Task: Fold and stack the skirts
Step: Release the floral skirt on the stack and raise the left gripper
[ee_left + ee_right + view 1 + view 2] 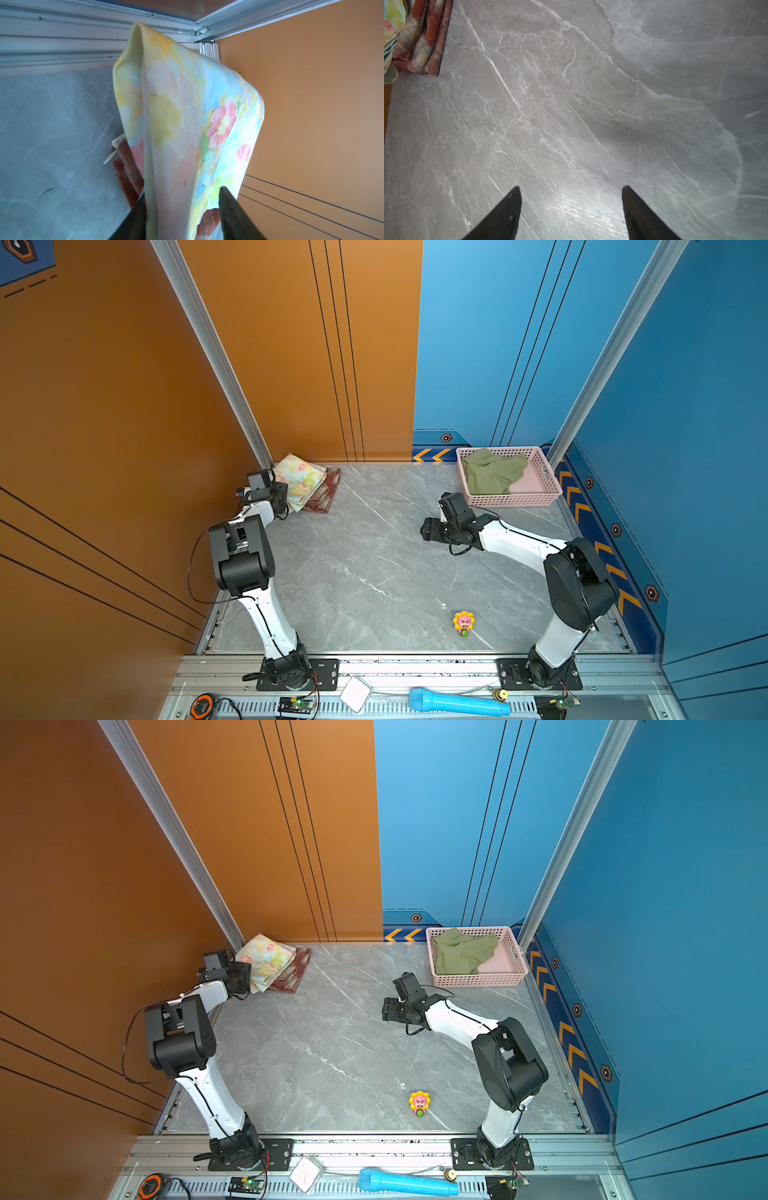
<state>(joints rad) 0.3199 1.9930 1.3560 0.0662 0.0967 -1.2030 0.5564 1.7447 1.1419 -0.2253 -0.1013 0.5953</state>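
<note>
Left end effector (182, 191) first: its two dark fingers stand apart with a fold of the pastel floral skirt (182, 116) running up between them, and from the wrist view the cloth looks loose in the gap, not pinched, so I read this as the letting-go at the end of a placement. In both top views the floral skirt lies folded on the red-and-cream plaid skirt (328, 494) in the far left corner of the surface (374, 564), the plaid peeking out along the side toward the middle, and the floral's far corner is propped up against the aluminium corner post (232, 377). To do this well, I'd say the left end effector should back straight out along the fold, low and slow, so neither finger snags the hem and drags the top layer off the plaid; a light press afterwards could flatten that raised corner. Over to the right end effector (571, 187): fingers spread wide, nothing between them, hovering above bare marble-patterned surface. Beyond it, the olive green skirt (492, 475) sits crumpled in the pink perforated basket (515, 501) at the far right, not yet folded. Writing? None I can read, only orange chevrons (432, 455) on the wall trim.
</note>
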